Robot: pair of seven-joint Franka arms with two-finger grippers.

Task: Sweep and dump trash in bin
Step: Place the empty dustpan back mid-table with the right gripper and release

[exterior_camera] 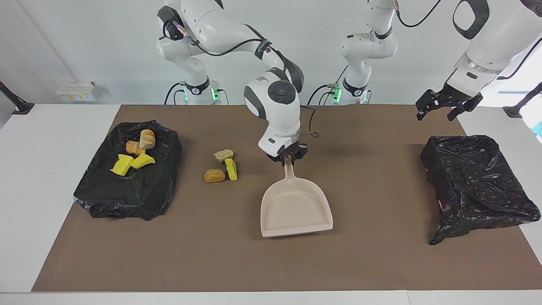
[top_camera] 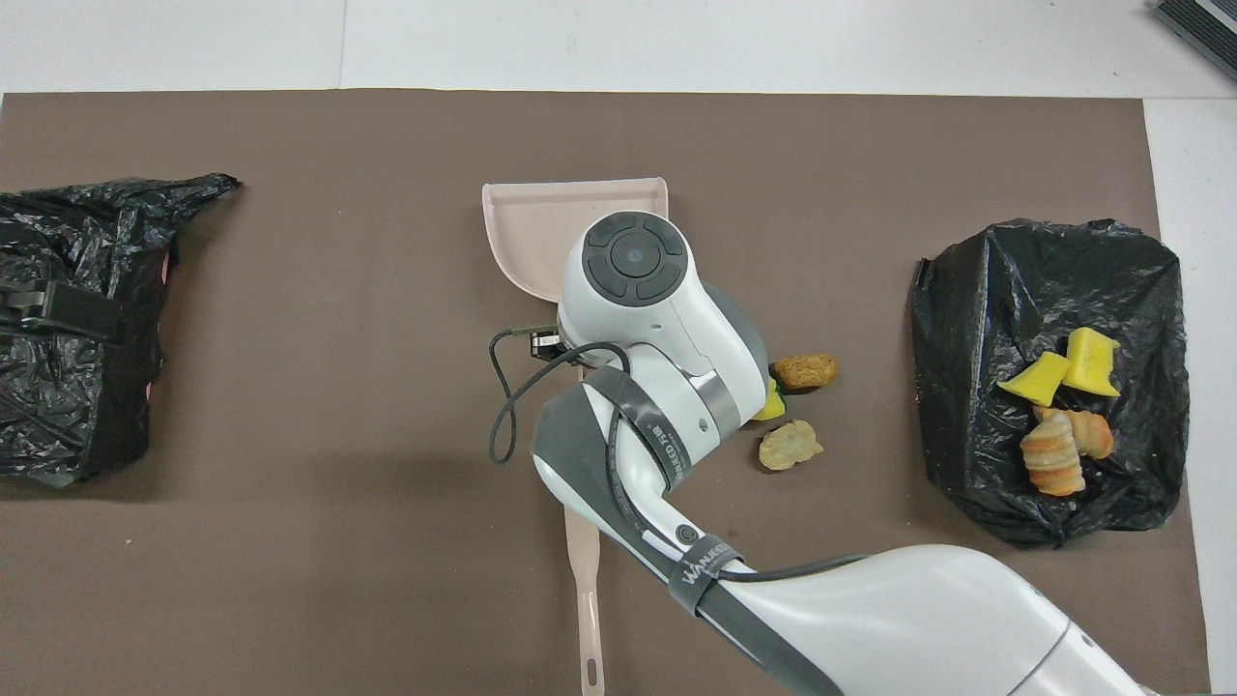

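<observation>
My right gripper point(exterior_camera: 288, 158) is shut on the handle of the beige dustpan point(exterior_camera: 296, 207), which hangs over the middle of the mat with its mouth away from the robots. In the overhead view the right arm covers most of the dustpan point(top_camera: 541, 217). Three pieces of trash lie on the mat between pan and bin: a brown lump point(exterior_camera: 214, 175), a yellow wedge point(exterior_camera: 231, 169) and a pale lump point(exterior_camera: 223, 155). The black-lined bin point(exterior_camera: 127, 195) at the right arm's end holds several more scraps point(exterior_camera: 142, 161). My left gripper point(exterior_camera: 442, 108) hangs open in the air.
The beige brush point(top_camera: 585, 590) lies nearer to the robots than the dustpan, only its handle showing under the right arm. A second black bag point(exterior_camera: 474, 178) sits at the left arm's end, below the waiting left gripper. A brown mat point(exterior_camera: 211, 254) covers the table.
</observation>
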